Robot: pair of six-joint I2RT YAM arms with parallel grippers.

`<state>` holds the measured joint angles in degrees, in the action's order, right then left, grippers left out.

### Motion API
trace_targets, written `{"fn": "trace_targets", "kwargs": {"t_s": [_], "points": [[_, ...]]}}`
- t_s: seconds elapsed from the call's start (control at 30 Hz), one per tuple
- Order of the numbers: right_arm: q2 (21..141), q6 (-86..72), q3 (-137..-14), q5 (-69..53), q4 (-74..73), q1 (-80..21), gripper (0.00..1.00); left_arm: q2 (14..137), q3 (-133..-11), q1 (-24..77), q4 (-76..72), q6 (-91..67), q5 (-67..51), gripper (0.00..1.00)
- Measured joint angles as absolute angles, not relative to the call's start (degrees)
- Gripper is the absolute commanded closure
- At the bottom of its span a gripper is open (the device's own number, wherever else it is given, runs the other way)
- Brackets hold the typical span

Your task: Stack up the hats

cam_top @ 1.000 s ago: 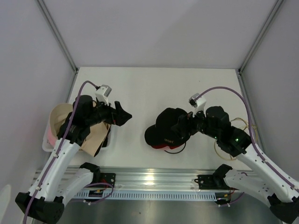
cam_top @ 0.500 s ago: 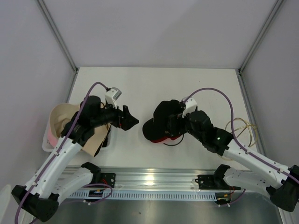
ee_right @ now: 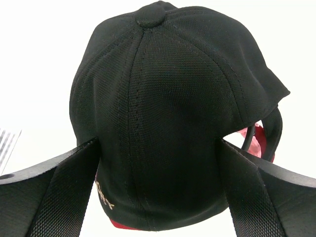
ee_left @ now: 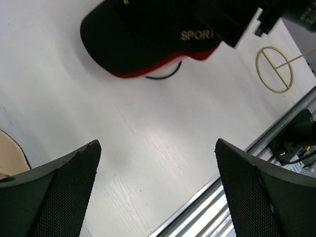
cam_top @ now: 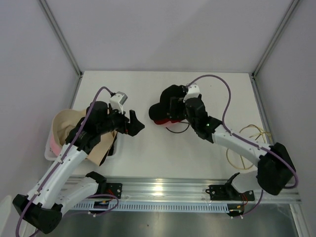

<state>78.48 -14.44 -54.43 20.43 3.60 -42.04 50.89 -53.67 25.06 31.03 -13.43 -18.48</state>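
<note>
The wide beige hat lies at the table's left edge, over a pink hat edge. A dark piece, perhaps the black bucket hat, shows beside it, mostly hidden under my left arm. My left gripper is open and empty above bare table, right of these hats. My right gripper is at full spread, its fingers on either side of the crown of the black baseball cap, touching it. The cap also shows in the left wrist view.
A thin black wire hoop pokes out under the cap's red visor. Tan wire hoops lie at the right. A metal rail runs along the near edge. White walls enclose the table.
My right gripper has moved toward the far side and slightly left, and the black baseball cap has moved with it. My left gripper swung right at first, then stayed about still.
</note>
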Motion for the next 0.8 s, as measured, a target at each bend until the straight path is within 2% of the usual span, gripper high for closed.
{"fn": "trace_targets", "kwargs": {"t_s": [0.17, 0.47, 0.8], "points": [[89.41, -12.97, -63.57, 21.12, 6.37, -38.52, 0.01, 48.82, -53.6, 25.08, 31.99, -12.62, -13.06, 0.01], [110.87, -8.73, -87.18, 20.27, 6.66, -34.0, 0.01, 47.59, -53.17, 24.97, 32.56, -12.4, -5.67, 0.01], [117.21, -3.01, -98.21, 12.08, 1.06, -30.04, 0.0, 47.83, -53.17, 24.21, 32.71, -12.4, -3.73, 0.01]]}}
